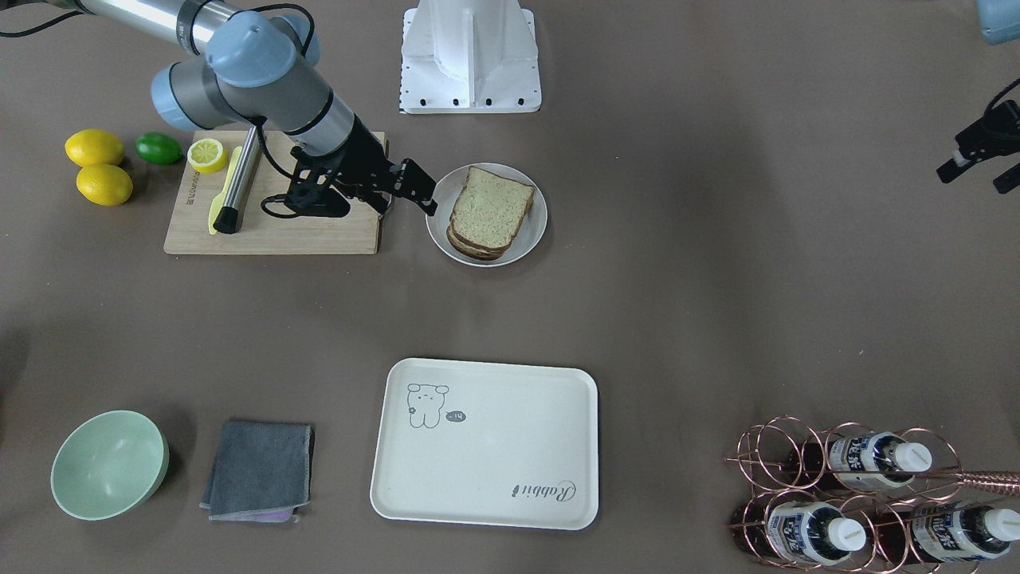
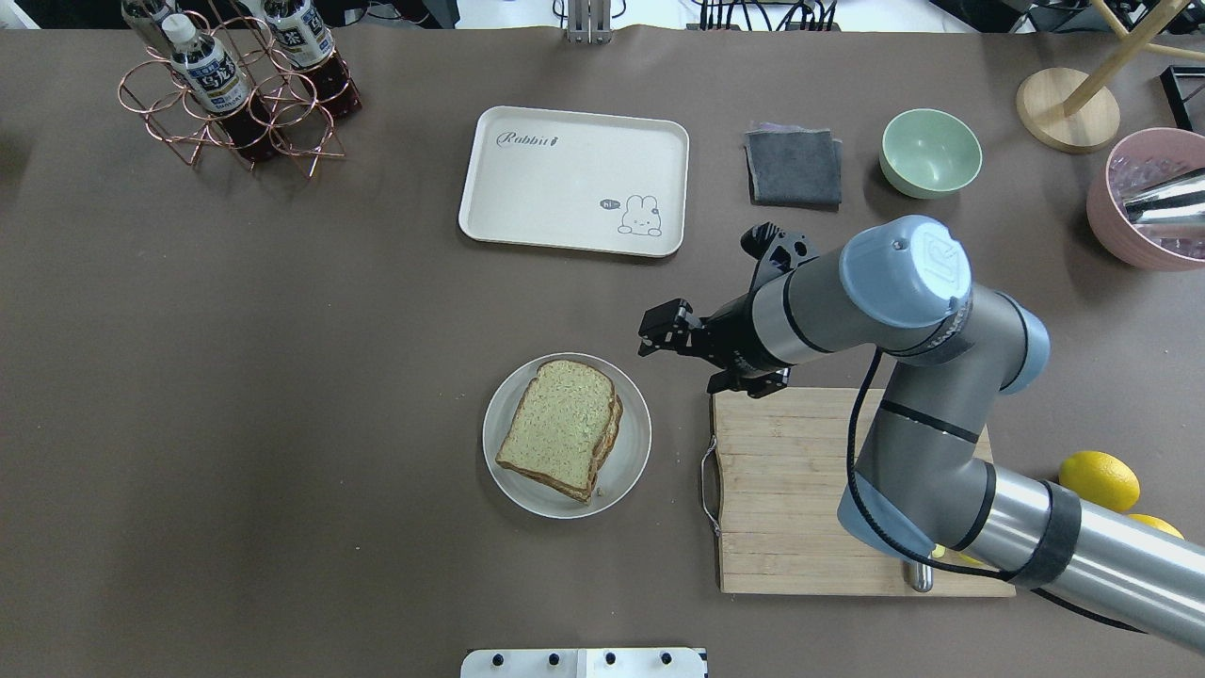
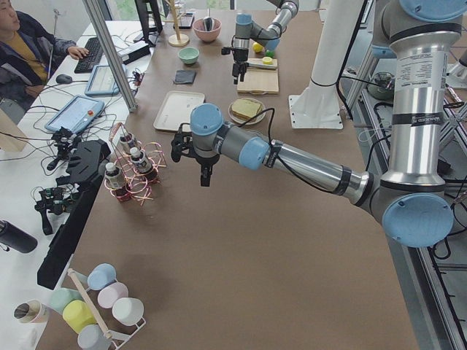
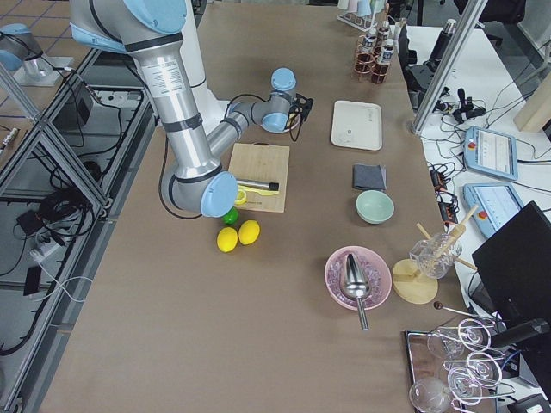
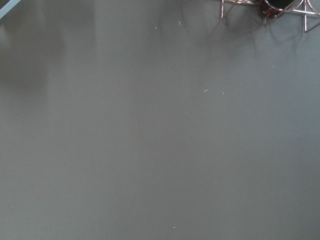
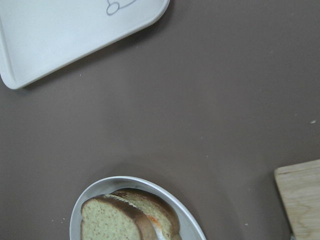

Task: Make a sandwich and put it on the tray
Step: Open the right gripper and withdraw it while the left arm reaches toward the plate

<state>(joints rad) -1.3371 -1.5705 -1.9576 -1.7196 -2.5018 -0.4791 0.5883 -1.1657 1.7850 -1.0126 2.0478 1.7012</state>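
The sandwich (image 1: 488, 209) lies on a round white plate (image 1: 532, 227): two speckled bread slices stacked, with a sliver of white and orange egg (image 6: 156, 226) between them in the right wrist view. It also shows in the overhead view (image 2: 560, 426). The cream tray (image 1: 494, 462) with the animal drawing is empty and lies apart from the plate. My right gripper (image 1: 426, 195) hovers just beside the plate, over the gap to the cutting board, open and empty. My left gripper (image 1: 972, 182) is open and empty, far off at the table's other side.
A wooden cutting board (image 2: 800, 490) with a knife (image 1: 237, 183) and half a lemon (image 1: 207, 155) lies under the right arm. Two lemons (image 1: 96, 167) and a lime (image 1: 158, 148) are beside it. A green bowl (image 1: 109, 464), grey cloth (image 1: 259, 469) and bottle rack (image 1: 861, 494) stand near the tray.
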